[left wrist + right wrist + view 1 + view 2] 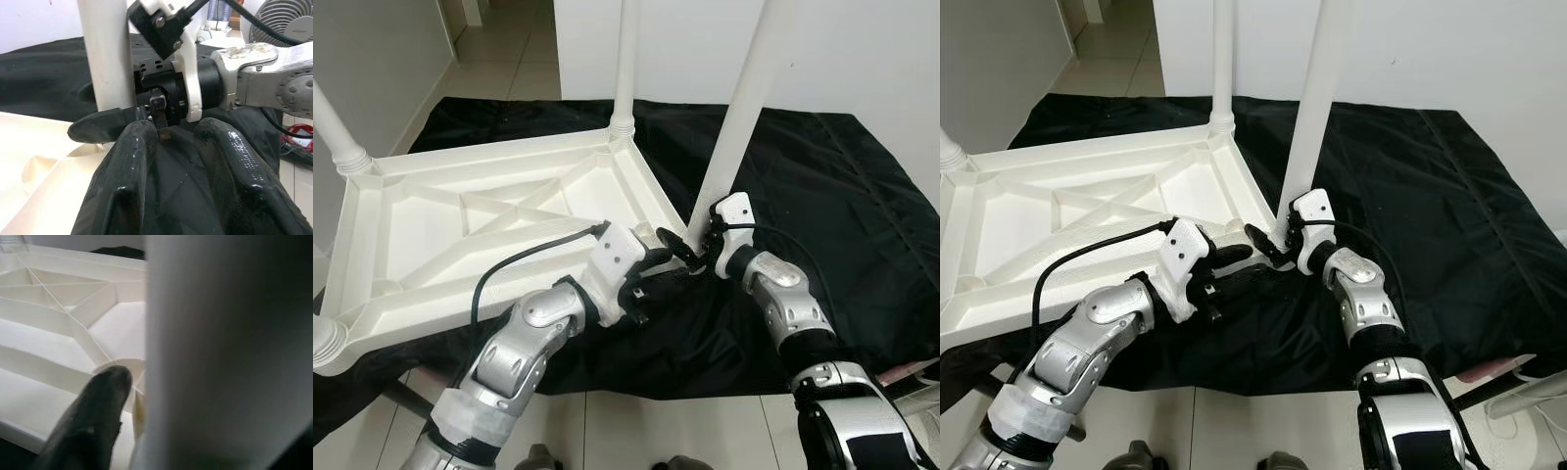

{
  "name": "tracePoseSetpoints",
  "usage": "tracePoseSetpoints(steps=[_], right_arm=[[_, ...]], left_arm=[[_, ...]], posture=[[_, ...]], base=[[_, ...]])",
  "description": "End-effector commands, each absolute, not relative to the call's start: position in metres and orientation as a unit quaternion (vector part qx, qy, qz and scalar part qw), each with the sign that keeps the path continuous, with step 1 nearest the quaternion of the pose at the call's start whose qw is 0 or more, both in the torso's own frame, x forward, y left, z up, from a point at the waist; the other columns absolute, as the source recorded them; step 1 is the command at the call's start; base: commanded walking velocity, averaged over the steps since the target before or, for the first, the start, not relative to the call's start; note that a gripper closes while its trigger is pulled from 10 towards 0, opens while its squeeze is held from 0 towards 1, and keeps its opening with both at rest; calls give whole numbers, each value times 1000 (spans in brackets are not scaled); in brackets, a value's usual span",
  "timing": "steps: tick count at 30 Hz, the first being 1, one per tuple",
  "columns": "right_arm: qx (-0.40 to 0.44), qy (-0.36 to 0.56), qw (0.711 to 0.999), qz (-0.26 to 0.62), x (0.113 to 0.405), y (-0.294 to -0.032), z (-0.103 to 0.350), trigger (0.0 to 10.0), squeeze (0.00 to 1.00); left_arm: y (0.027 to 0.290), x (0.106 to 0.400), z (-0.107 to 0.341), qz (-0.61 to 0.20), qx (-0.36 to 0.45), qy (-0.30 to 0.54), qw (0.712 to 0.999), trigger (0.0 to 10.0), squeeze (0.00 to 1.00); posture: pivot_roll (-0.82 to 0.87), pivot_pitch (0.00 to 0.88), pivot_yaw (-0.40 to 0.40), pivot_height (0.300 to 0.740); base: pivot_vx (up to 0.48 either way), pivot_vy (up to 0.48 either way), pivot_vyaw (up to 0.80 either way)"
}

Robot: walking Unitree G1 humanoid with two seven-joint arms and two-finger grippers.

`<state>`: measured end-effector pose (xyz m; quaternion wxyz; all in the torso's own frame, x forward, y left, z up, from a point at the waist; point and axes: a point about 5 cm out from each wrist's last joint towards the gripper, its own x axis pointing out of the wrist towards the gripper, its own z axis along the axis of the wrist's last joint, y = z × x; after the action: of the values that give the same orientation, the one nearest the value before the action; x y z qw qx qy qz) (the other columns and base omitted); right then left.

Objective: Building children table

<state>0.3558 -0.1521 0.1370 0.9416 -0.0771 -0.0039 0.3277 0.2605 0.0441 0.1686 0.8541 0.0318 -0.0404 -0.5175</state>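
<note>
eye views: white table top [460,225] upside down on black cloth [842,196], legs up; right gripper [690,245] clamped on loose leg [739,117] at near corner; left gripper [656,279] low beside it | left wrist: fingers [225,156] parted over cloth | right wrist: leg close, one finger [93,411] against it

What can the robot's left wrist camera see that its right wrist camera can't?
Left wrist view: the left gripper with its two black fingers apart over the black cloth, the right arm's wrist, and a fan behind.

Right wrist view: the ribs inside the upside-down tabletop.

Both: the white table leg held by the right gripper, and one of its black fingers.
</note>
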Motion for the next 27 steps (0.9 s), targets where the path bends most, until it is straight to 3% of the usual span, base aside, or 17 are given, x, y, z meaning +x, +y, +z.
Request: tracePoseSetpoints(steps=[1, 12, 13, 25, 27], right_arm=[[-93, 9, 935, 343, 357, -149, 132, 0, 0], [-58, 21, 938, 340, 354, -156, 123, 0, 0], [-51, 19, 941, 333, 354, -157, 122, 10000, 0], [-31, 18, 979, 202, 359, -152, 120, 10000, 0], [-21, 27, 989, 147, 357, -148, 118, 10000, 0]], left_arm=[[42, 262, 172, -519, 40, -46, 853, 10000, 0], [45, 265, 175, -507, 39, -52, 859, 10000, 0], [45, 265, 175, -507, 39, -53, 860, 10000, 0], [44, 266, 175, -509, 38, -53, 858, 10000, 0], [43, 266, 175, -510, 38, -53, 857, 10000, 0]], posture=[[-3, 0, -20, 740], [8, 0, -26, 740], [5, 0, -25, 740], [-11, 0, -16, 740], [-12, 0, -19, 740]], base=[[0, 0, 0], [0, 0, 0], [0, 0, 0], [0, 0, 0], [0, 0, 0]])
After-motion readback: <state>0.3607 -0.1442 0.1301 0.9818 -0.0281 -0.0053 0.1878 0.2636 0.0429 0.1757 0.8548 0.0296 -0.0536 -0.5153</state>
